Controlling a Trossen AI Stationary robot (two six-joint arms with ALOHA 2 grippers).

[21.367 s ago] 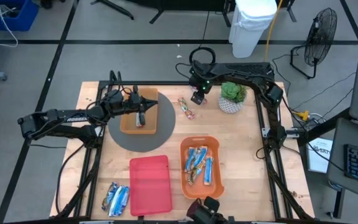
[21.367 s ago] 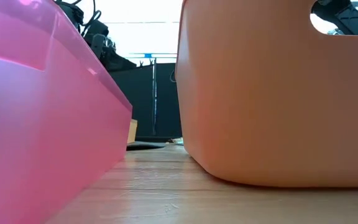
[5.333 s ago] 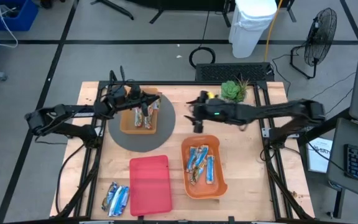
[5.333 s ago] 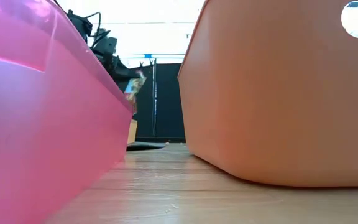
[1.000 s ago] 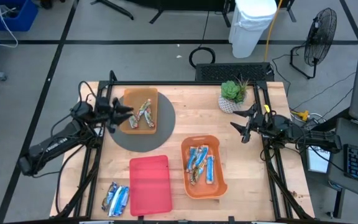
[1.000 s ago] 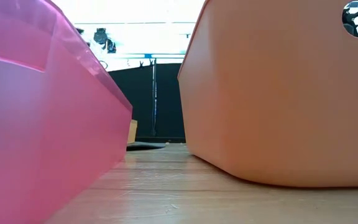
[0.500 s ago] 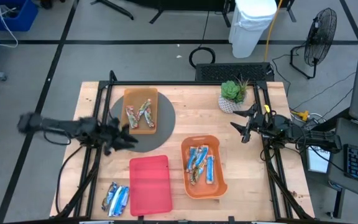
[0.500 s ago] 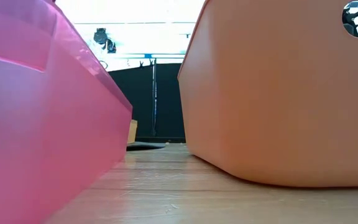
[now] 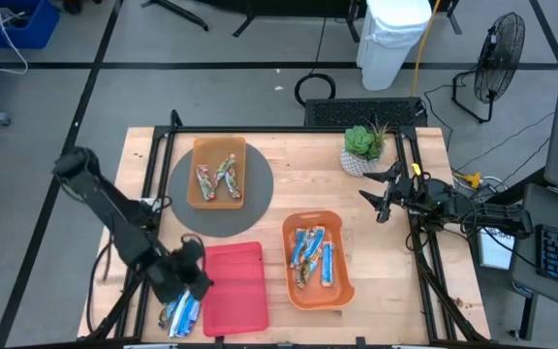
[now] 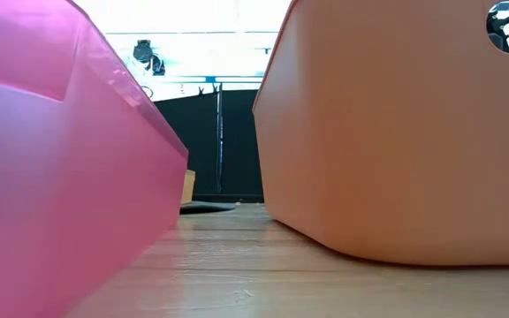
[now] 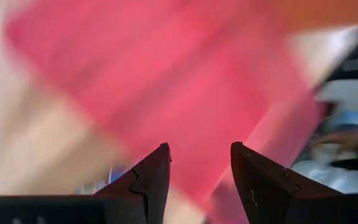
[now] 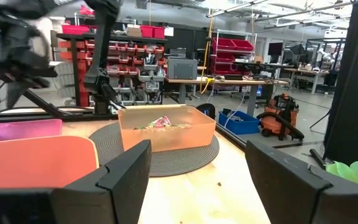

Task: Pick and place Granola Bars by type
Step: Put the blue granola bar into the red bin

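Red tray (image 9: 232, 286): near-left on the surface (image 9: 298, 189).
Left end effector (image 9: 188, 281): open, empty, above blue Granola Bars (image 9: 182, 312).
Right end effector (image 9: 375, 199): open, right edge.
Other bars: in 2 orange trays (image 9: 335, 225).

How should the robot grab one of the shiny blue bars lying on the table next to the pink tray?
Probably from straight above, fingers closing across the narrow middle of the top blue bar. The bars lie flat in a small pile, so their sides are crowded. The left gripper, fingers open, is already right beside them, by the pink tray.
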